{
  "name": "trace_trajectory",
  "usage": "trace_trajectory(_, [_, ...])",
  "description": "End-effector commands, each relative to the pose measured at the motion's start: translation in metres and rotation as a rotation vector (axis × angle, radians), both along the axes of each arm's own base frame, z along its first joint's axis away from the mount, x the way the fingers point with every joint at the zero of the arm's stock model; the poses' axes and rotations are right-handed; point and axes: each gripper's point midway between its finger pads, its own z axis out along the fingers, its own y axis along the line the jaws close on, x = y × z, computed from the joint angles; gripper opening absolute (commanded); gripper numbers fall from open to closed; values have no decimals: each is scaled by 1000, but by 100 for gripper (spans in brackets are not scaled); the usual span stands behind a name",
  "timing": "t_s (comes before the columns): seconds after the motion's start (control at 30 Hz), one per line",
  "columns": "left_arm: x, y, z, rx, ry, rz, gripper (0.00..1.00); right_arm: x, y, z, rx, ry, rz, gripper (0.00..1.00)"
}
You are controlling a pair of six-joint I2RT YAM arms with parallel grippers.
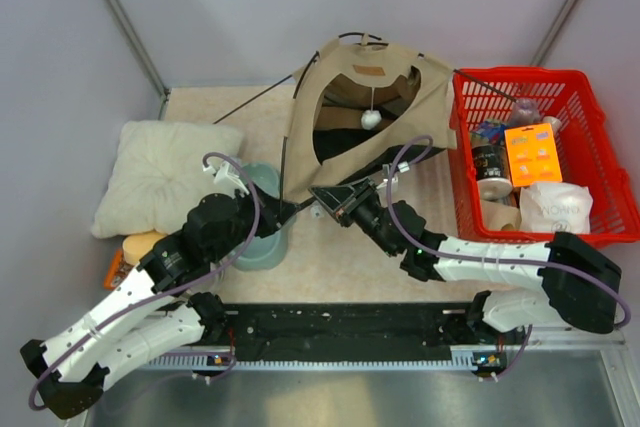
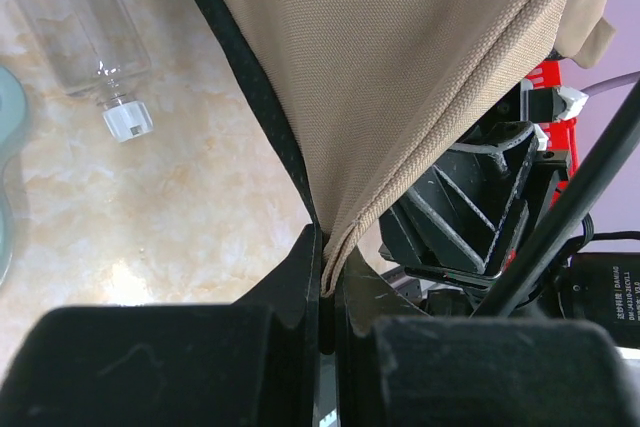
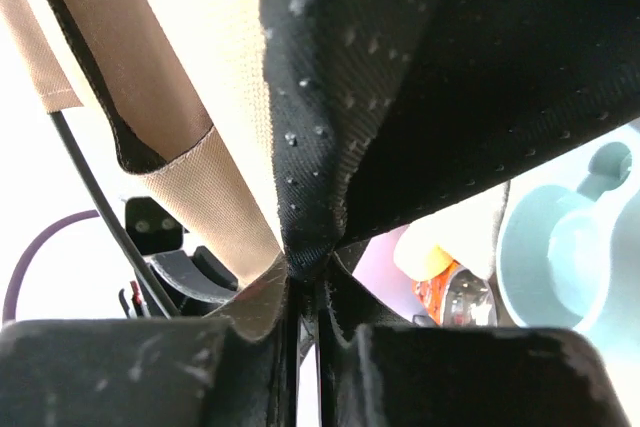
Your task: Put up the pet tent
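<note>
We find the pet tent (image 1: 365,112), woven tan canvas over black dotted lining, standing as a slumped pyramid mid-table between a plush cream pillow (image 1: 165,177) and a red plastic basket (image 1: 520,74). The left gripper (image 2: 322,292) pinches a stitched canvas corner. The right gripper (image 3: 305,297) clamps a fold of the lining.

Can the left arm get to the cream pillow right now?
Probably not yet: the pillow lies close on its left with a teal bowl between, and the left hand is shut on a corner of the pet tent and would have to let go first.
</note>
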Motion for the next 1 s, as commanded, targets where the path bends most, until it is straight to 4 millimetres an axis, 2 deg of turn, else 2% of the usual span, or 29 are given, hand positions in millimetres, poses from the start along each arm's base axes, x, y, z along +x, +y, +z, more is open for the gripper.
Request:
trace_trajectory(0.0, [-1,-2,20,-42,-39,-14,0,-2,6,21,108,-3,39,0])
trace_trajectory(0.3, [1,-2,23,-43,-57,-9,2,-16,22,21,120,-5,114,0])
trace_trajectory(0.47, [3,-3,23,-34,-62,-12,20,-22,27,20,84,-13,129,0])
trace_trajectory(0.53, [4,-3,24,-32,-66,-9,31,-24,28,22,51,-16,128,0])
trace_trajectory(0.63, [5,0,27,-30,-79,3,40,-27,28,23,22,-26,130,0])
trace_trajectory(0.83, [8,0,32,-30,-104,11,52,-28,28,20,-1,-19,130,0])
trace_trajectory(0.97, [12,7,33,-21,-119,49,59,-29,28,24,34,-22,139,0])
